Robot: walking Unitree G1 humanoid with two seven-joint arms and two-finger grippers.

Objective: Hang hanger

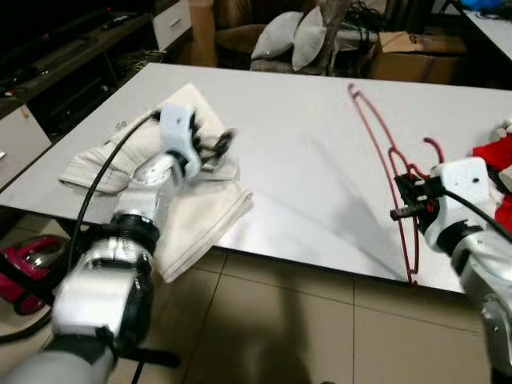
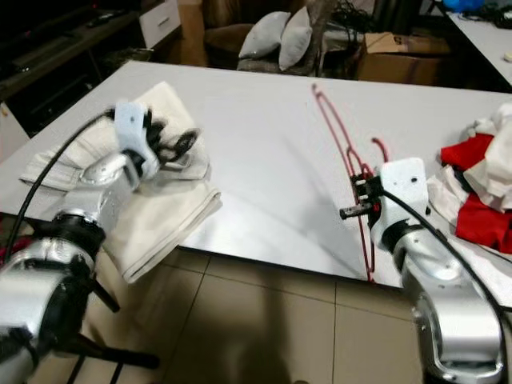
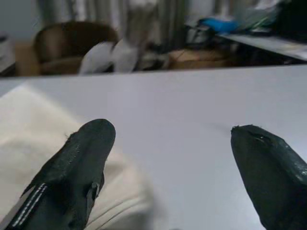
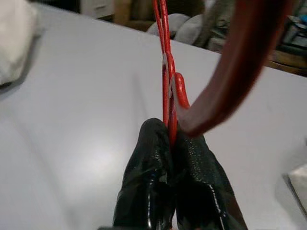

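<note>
right tool (image 4: 170,143) clamped on red hanger (image 1: 382,152)

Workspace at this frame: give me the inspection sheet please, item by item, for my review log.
Surface: white table, bare in the middle.
Job's things: red hanger, pinched near its hook, one end raised and the other near the table's front edge.
Clutter: cream cloth on the left, draped over the front edge; red and white clothes piled on the right.
Grippers: right gripper shut on the hanger; left gripper open above the cloth.
Cables: black cable along the left arm; another on the right wrist.
Surroundings: tiled floor, grey cushions and cardboard box behind the table.
</note>
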